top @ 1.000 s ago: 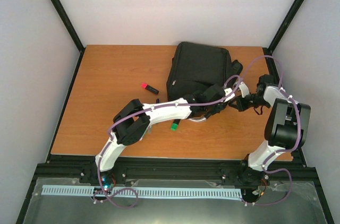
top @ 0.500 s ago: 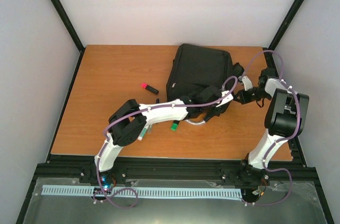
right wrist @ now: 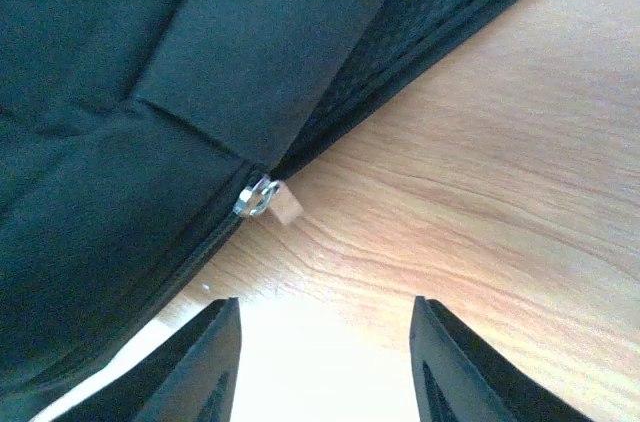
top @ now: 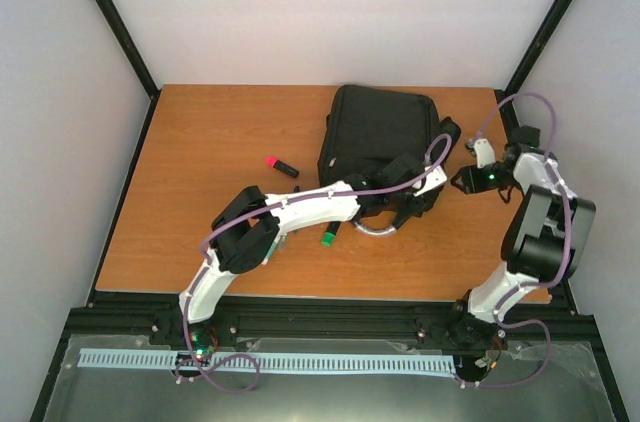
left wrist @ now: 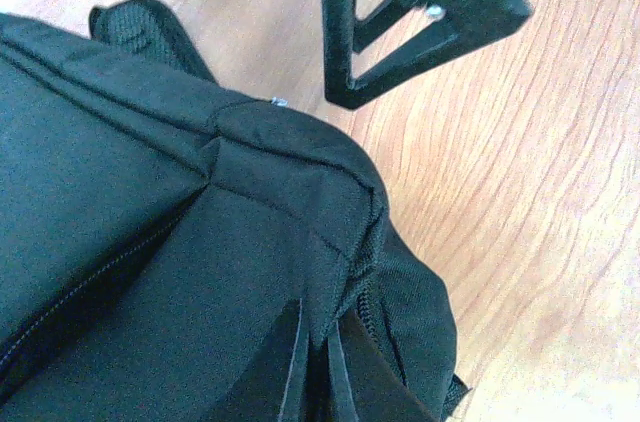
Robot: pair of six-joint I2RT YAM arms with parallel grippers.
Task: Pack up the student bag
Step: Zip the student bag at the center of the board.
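Note:
The student bag point(top: 378, 134), a black fabric backpack, lies at the back of the table with its curved grey handle point(top: 378, 229) toward me. My left gripper point(top: 404, 202) is shut on a fold of the bag's fabric point(left wrist: 320, 272) at its near right corner; in the left wrist view the fold rises between the two fingers point(left wrist: 296, 362). My right gripper point(top: 463, 180) hangs open just right of the bag, holding nothing. In the right wrist view its fingers point(right wrist: 215, 367) stand wide apart, a little back from the silver zipper pull point(right wrist: 256, 196) on the bag's edge point(right wrist: 150, 92).
A red-capped marker point(top: 281, 166) lies left of the bag. A green-capped marker point(top: 329, 235) lies by the left forearm near the handle. The table's right edge point(top: 530, 192) is close behind the right gripper.
My right gripper has opened and drawn back to the right, away from the bag's edge. The left gripper keeps its hold, and the bag has shifted a little.

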